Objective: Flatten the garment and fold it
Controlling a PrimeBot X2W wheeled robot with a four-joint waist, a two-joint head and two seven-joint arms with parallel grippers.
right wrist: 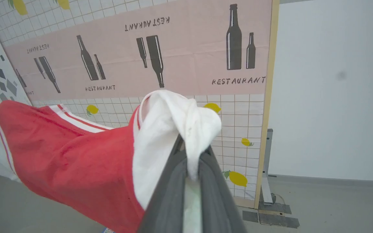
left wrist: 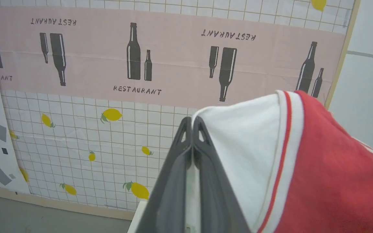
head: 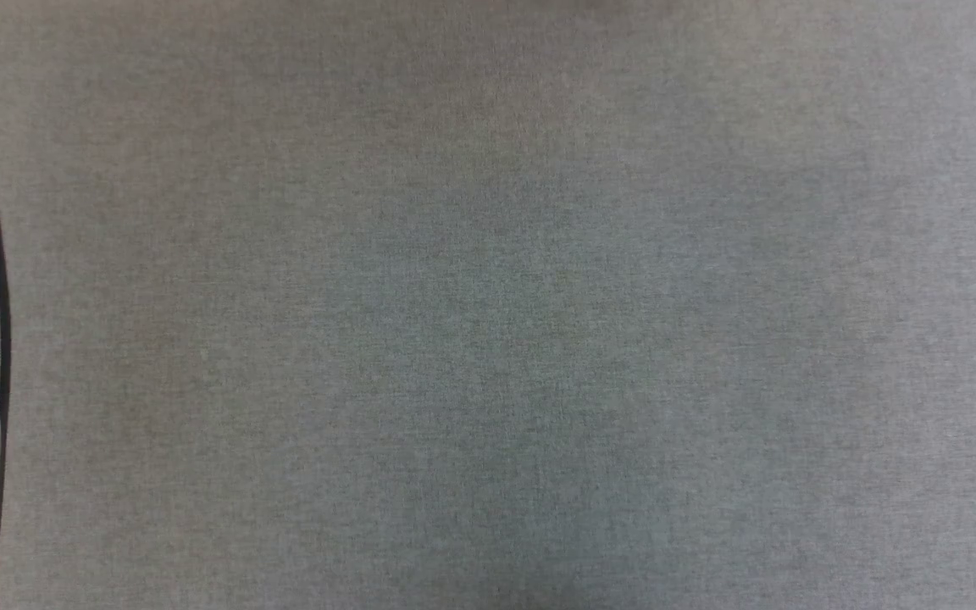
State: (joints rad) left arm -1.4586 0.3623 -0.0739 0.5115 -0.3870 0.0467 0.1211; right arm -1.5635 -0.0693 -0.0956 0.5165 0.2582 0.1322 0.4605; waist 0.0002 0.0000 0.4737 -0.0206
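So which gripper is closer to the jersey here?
Neither is nearer. The left gripper is shut on a white panel of the jersey, and the right gripper is shut on a bunched white part of it.

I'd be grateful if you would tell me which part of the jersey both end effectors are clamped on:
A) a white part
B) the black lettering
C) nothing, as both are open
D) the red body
A: in the wrist views the left end effector and the right end effector are each shut on a white part of the jersey, with the red cloth lying to one side of each grip.
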